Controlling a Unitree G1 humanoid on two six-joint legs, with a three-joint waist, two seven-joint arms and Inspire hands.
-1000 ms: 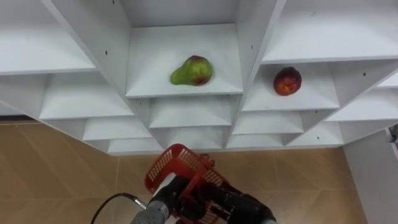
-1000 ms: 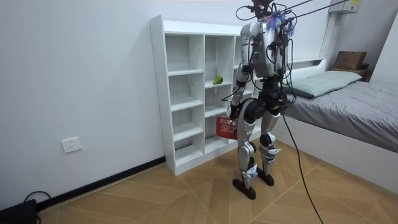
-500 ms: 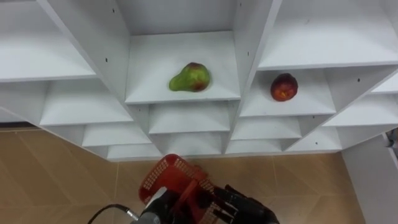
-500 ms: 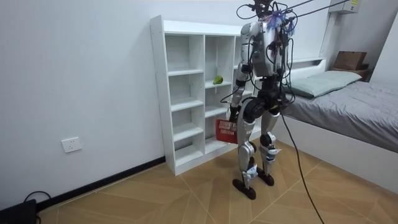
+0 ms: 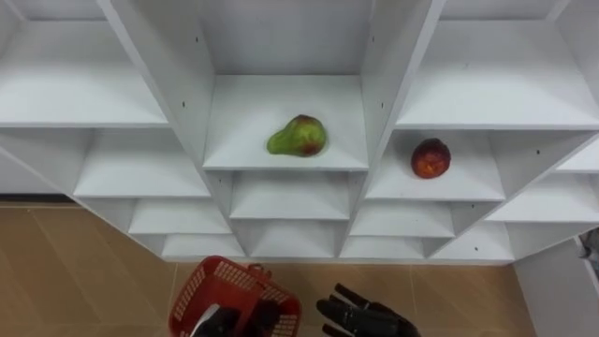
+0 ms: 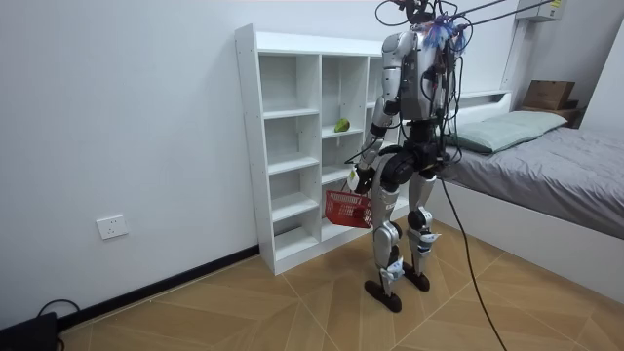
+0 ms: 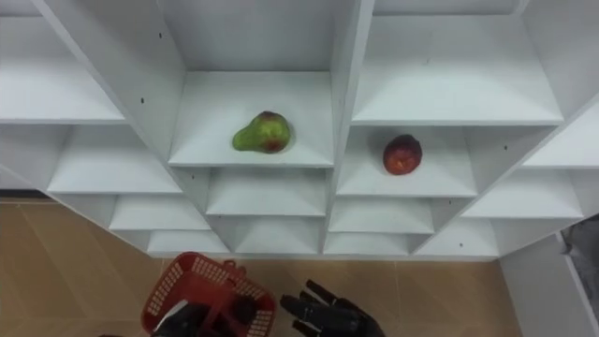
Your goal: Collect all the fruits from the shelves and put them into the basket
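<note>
Basket swung left, left fingers gripping | right fingers spread | one pear, one peach

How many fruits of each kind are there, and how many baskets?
pear: 1
red fruit: 1
basket: 1
total: 3

Pear on a shelf in the middle column of the closet. Peach one column to the right, on a slightly lower shelf. Basket in front of the closet, over the floor. Right hand just right of the basket.
</note>
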